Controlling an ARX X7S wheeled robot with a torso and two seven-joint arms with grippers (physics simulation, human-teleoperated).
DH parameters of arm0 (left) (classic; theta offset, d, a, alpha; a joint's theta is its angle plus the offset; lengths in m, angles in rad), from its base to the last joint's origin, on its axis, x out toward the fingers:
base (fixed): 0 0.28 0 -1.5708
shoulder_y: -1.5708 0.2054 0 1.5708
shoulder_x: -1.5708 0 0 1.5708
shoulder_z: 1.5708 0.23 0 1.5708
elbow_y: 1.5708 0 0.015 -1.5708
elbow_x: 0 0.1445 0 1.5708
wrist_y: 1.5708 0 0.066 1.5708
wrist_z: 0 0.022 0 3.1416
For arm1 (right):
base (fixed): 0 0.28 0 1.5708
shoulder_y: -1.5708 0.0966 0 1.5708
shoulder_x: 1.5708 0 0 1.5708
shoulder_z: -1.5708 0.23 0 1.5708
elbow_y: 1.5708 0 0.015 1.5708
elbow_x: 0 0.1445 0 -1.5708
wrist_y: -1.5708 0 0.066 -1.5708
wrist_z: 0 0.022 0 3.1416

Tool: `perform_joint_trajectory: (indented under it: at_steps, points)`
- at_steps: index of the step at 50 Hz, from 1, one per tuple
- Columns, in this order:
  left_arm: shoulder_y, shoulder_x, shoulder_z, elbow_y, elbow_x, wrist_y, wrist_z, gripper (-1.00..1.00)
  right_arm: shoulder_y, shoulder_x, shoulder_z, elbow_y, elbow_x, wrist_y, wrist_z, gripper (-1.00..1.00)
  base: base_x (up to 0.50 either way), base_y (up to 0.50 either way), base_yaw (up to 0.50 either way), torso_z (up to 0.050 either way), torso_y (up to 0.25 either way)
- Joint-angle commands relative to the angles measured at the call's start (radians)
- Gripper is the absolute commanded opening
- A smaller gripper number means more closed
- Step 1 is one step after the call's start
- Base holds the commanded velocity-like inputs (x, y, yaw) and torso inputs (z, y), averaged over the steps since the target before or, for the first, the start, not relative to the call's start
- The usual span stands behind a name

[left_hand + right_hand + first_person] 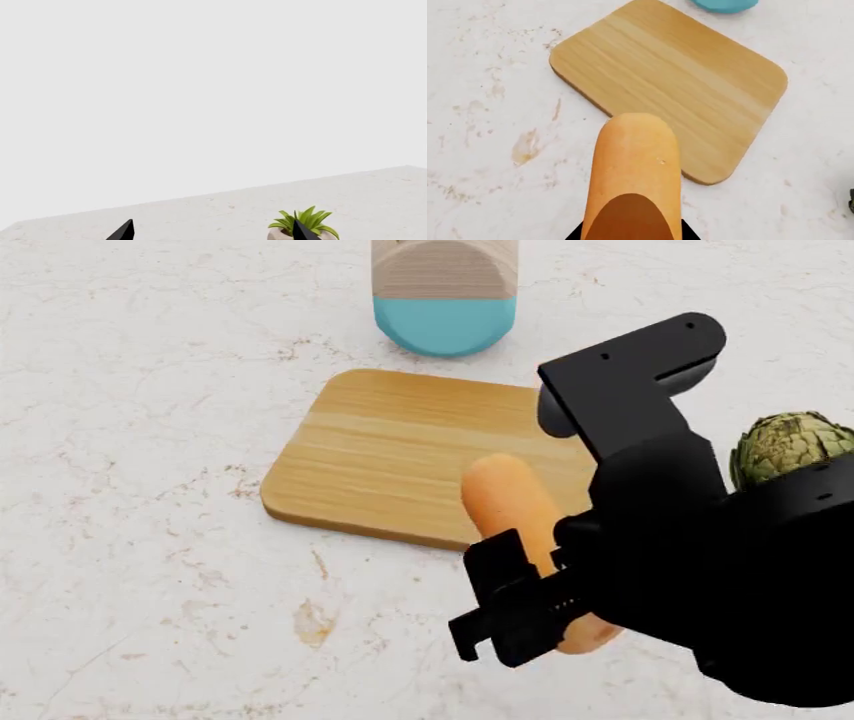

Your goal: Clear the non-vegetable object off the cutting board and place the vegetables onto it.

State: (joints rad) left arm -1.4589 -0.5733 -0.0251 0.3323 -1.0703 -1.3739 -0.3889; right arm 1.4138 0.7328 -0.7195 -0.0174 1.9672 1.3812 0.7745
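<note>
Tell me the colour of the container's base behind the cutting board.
Teal-blue, below a beige upper part; the container shows best in the head view, just beyond the cutting board.

Head cam looks down on cutting board [400, 455]. R wrist cam close, same board [674, 80]. L wrist cam faces level across tabletop [373, 195].

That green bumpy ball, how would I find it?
Start at the wooden cutting board on the white counter. Look past its right side, behind the robot's black right arm, for the artichoke. It alone is olive-green with overlapping scales; the squash is smooth orange.

Butternut squash [634, 170] in right end effector, tip over cutting board [674, 80] edge, teal base [725, 5] beyond.
</note>
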Motion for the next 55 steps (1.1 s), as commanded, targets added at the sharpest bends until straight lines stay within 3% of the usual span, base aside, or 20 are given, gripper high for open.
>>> perform_joint_trajectory:
  at_steps: [1,14,20,35,43,55]
  points:
    - [0.0,-0.017,-0.001,-0.003,-0.009,0.004,0.0,1.0,0.096,-0.092,-0.002,0.145,-0.281,0.006,-0.208,-1.0,0.0,0.0,0.0,0.0,0.0]
    - [-0.011,-0.028,0.012,-0.012,-0.007,0.01,-0.001,1.0,0.223,-0.214,-0.191,0.394,-0.684,-0.141,-0.58,-1.0,0.0,0.0,0.0,0.0,0.0]
    - [-0.014,-0.032,0.021,-0.018,-0.004,0.016,0.002,1.0,0.263,-0.278,-0.261,0.511,-0.779,-0.2,-0.698,-1.0,0.0,0.0,0.0,0.0,0.0]
    - [-0.008,-0.041,0.031,-0.019,-0.007,0.019,-0.007,1.0,0.35,-0.516,-0.447,1.074,-1.032,-0.436,-1.049,-1.0,0.0,0.0,0.0,0.0,0.001]
    - [-0.005,-0.044,0.036,-0.016,-0.011,0.02,-0.014,1.0,0.36,-0.632,-0.483,1.322,-1.101,-0.539,-1.166,-1.0,0.0,0.0,0.0,0.0,0.0]
    - [-0.012,-0.058,0.027,-0.009,-0.034,0.005,-0.03,1.0,0.297,-0.642,-0.337,1.325,-1.261,-0.535,-1.169,-1.0,0.0,0.0,0.0,0.0,0.001]
